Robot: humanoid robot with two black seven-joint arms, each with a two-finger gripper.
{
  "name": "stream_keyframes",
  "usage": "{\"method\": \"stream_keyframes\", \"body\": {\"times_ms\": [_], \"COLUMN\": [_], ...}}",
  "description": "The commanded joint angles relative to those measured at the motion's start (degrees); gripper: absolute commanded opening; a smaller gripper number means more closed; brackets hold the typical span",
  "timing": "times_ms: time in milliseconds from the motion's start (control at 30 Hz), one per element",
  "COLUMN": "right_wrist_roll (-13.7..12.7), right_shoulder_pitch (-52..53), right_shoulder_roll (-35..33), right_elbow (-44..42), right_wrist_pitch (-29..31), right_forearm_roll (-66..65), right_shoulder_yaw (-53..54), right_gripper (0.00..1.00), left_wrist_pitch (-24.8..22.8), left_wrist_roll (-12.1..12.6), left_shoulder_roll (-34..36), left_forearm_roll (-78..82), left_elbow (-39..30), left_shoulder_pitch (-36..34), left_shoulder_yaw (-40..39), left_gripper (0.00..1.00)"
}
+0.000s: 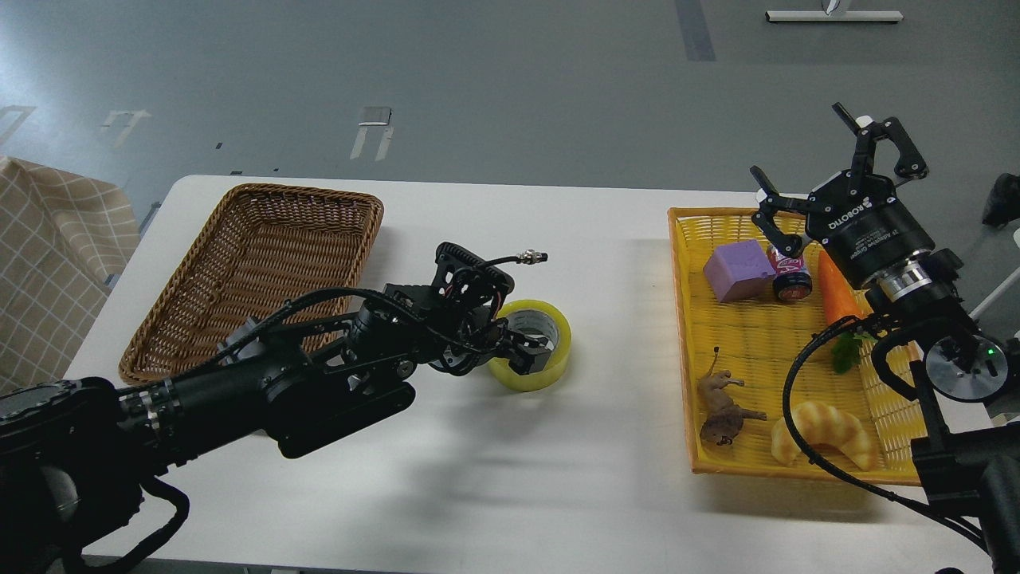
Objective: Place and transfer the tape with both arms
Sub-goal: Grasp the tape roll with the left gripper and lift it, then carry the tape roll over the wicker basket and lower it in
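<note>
The tape [559,341], a yellowish roll with a grey-white core, lies flat on the white table [558,470] at its middle. My left gripper [529,355] reaches in from the left and sits low on the roll's near-left rim. Its dark fingers overlap the rim and the core hole, and I cannot tell them apart or tell whether they grip. My right gripper [822,171] is open and empty. It is held up over the back of the yellow tray [765,343], far from the tape.
An empty brown wicker basket [263,255] stands at the back left, just behind my left arm. The yellow tray at the right holds a purple block [737,271], a small can [790,281], a carrot [837,291], a toy animal [721,408] and a croissant toy [825,434].
</note>
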Motion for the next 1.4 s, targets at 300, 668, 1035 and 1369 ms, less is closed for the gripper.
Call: {"method": "stream_keyframes", "body": {"times_ms": [300,668,1035,1369], "right_wrist_roll": [0.05,0.05,0.14,0.14], "right_shoulder_pitch": [0.0,0.0,0.35,0.53], "right_shoulder_roll": [0.87,2.02,2.99,3.87], "right_elbow": [0.0,0.0,0.0,0.0], "right_wrist_pitch": [0.0,0.0,0.0,0.0], "right_forearm_roll": [0.0,0.0,0.0,0.0], "right_shoulder_yaw": [-0.09,-0.09,0.09,0.09], "right_gripper": [1.0,1.0,1.0,1.0], "left_wrist_pitch": [0.0,0.0,0.0,0.0], "left_wrist_roll": [-8.78,-9.05,-10.19,-12.83], "left_shoulder_roll": [0.05,1.1,5.58,14.45], "left_forearm_roll": [7.7,9.13,3.6,0.7], "left_elbow": [3.82,3.83,3.21,3.12], "left_shoulder_pitch": [-1.08,-2.48,-10.91,-16.28], "left_shoulder_yaw": [0.18,0.01,-0.08,-0.08], "left_gripper": [0.0,0.0,0.0,0.0]}}
